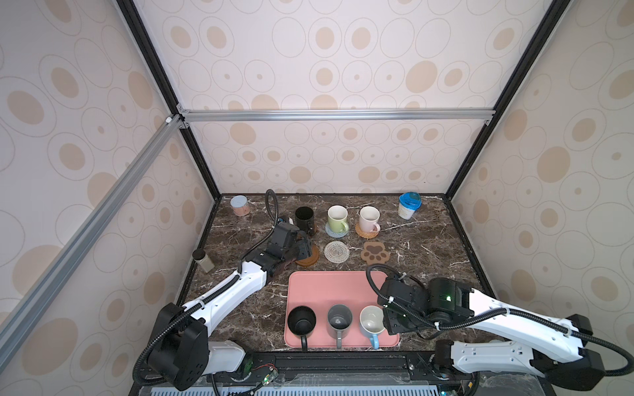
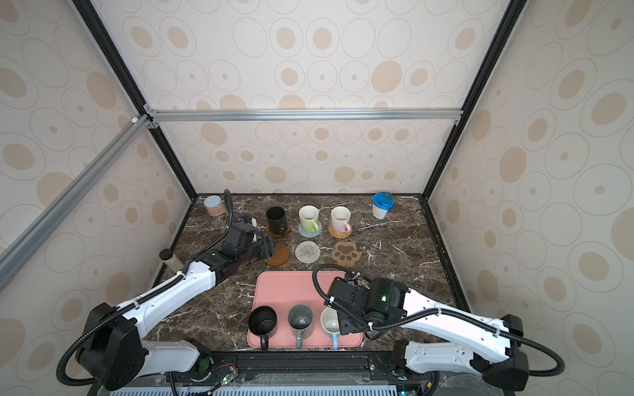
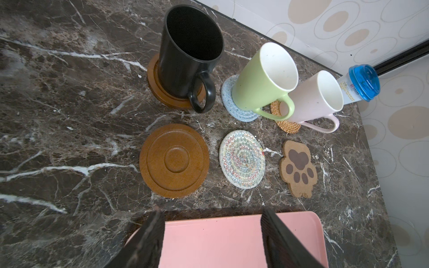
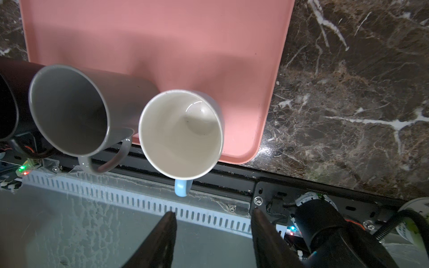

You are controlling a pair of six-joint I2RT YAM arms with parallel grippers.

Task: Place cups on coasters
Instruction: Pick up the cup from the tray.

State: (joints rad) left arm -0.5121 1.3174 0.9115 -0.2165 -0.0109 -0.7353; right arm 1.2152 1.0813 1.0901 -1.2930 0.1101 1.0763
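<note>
Cups placed: three of six stand upright on coasters, in a row beyond the left tool [image 3: 212, 234]. From left: back black cup [image 3: 190, 55] on a brown disc [image 3: 160, 92], green cup [image 3: 264, 76] on the blue-grey crochet round [image 3: 232, 106], pink cup [image 3: 315, 97] on the orange rattan round [image 3: 287, 125]. Each base rests on its mat, off the bare counter [image 3: 69, 116].
Free coasters: a nearer row, between that tool and the filled row, lies bare, ready for a cup each. From left: second brown disc [image 3: 174, 160], whitish woven round [image 3: 241, 159], paw shape [image 3: 298, 168].
Left tool: jaws apart, nothing between them. It hangs raised, closest to the second brown disc and the far edge of the pink tray [image 3: 301, 222]. It looks free to fetch another cup.
Cups waiting: three stand upright along the tray's near edge, handles turned toward the robot, likely so the right tool [image 4: 213, 212] can take them from that side. From left: tray black cup [image 1: 302, 320], grey cup [image 1: 339, 320], light blue cup [image 4: 181, 132].
Right tool: jaws apart and empty. It hangs just beside the light blue cup, not touching it, with the blue handle [image 4: 183, 189] a little ahead of its tips. It seems lined up to grasp that cup.
Progress: about halfway; three cups and three bare coasters remain to be paired.
</note>
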